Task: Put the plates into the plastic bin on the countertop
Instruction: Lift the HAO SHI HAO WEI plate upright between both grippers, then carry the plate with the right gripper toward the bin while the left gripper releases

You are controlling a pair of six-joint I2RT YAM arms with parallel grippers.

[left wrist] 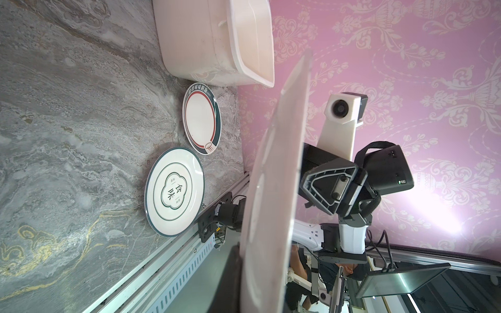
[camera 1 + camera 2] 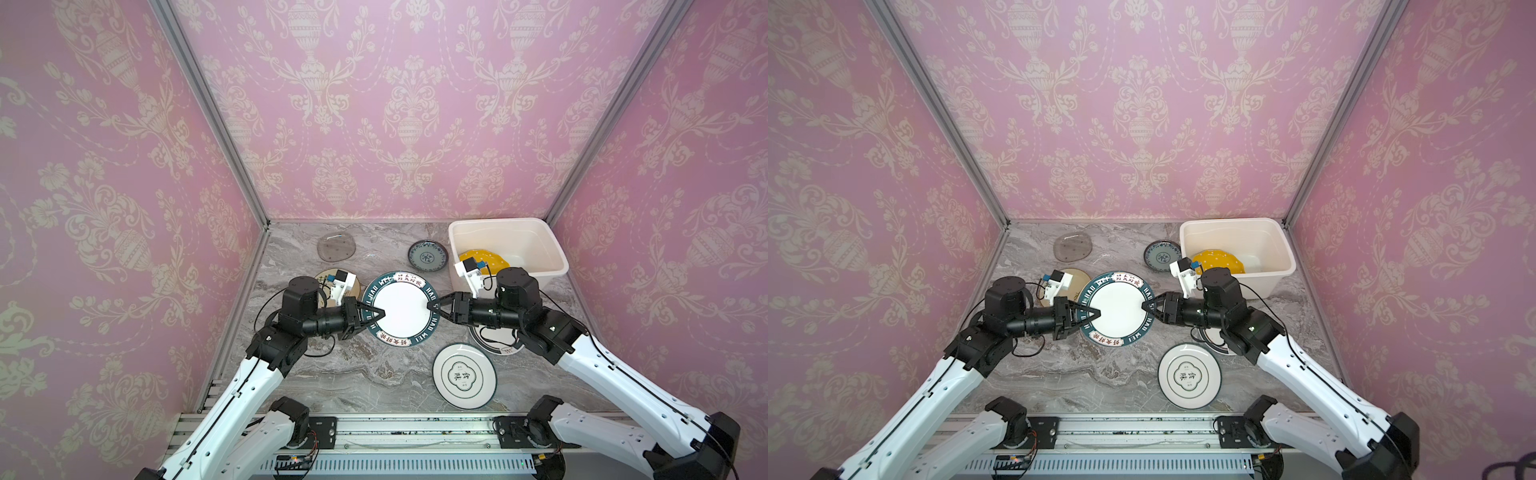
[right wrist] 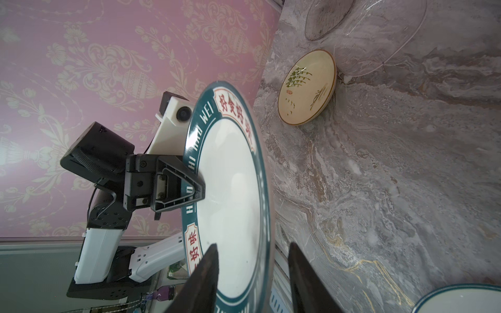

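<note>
Top views, both: a teal-rimmed plate (image 2: 401, 308) lettered HAO WEI hangs between the arms above the countertop (image 2: 353, 374), left of the plastic bin (image 2: 555, 253) in the far right corner. The left gripper (image 2: 376, 313) pinches its rim and the right gripper (image 2: 434, 305) sits at the opposite rim. Seven plates made out: the lifted one, a yellow dotted plate (image 2: 486, 259) inside the bin, a smoky glass plate (image 2: 336, 247), a blue-patterned plate (image 2: 428, 255), a cream plate (image 2: 1081, 280) mostly under the left wrist camera (image 2: 1057, 284), a cloud-emblem plate (image 2: 464, 375), and a dark-rimmed plate (image 2: 478, 336) largely hidden beneath the right arm (image 2: 540, 328). Left wrist view: the lifted plate is edge-on, only its pale underside showing; own fingers dark, cropped; two plates and one bin visible. Right wrist view: the right fingers (image 3: 206, 271) stand apart, straddling the rim with a gap showing. A clear glass plate (image 3: 379, 40) overlaps the cream one; the smoky plate is cropped.
</note>
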